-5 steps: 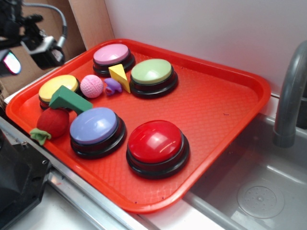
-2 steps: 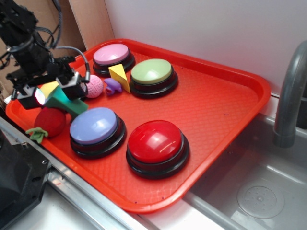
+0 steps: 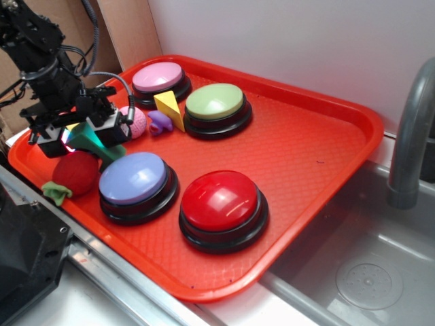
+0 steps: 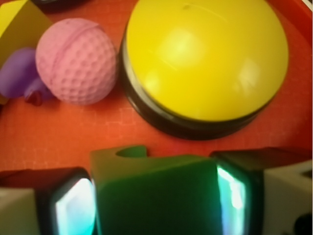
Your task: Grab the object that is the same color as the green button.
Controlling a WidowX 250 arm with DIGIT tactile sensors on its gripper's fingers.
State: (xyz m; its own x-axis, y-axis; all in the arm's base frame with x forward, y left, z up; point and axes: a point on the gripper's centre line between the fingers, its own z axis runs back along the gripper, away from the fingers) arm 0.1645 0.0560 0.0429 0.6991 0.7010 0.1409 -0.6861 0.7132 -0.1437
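The object, a small dark-green foam block (image 3: 98, 148) (image 4: 156, 196), lies on the red tray (image 3: 306, 149) between the yellow button (image 4: 205, 58) and the red plush strawberry (image 3: 75, 173). My gripper (image 3: 81, 139) (image 4: 154, 205) is down over it. Its two pads press flush on the block's left and right sides, so it is shut on the block. The block still rests on the tray. The pale-green button (image 3: 215, 102) stands at the tray's back, apart from the gripper.
A pink ball (image 3: 139, 122) (image 4: 76, 61), a purple piece (image 3: 160, 122) and a yellow wedge (image 3: 170, 107) lie just behind the gripper. Lavender (image 3: 132, 178), red (image 3: 221, 200) and pink (image 3: 158, 77) buttons share the tray. A sink (image 3: 367, 272) and faucet (image 3: 411, 136) are at right.
The arm came in from the upper left and dropped onto the green block. Its fingers now sit lower, on both sides of the block. The block has not moved.
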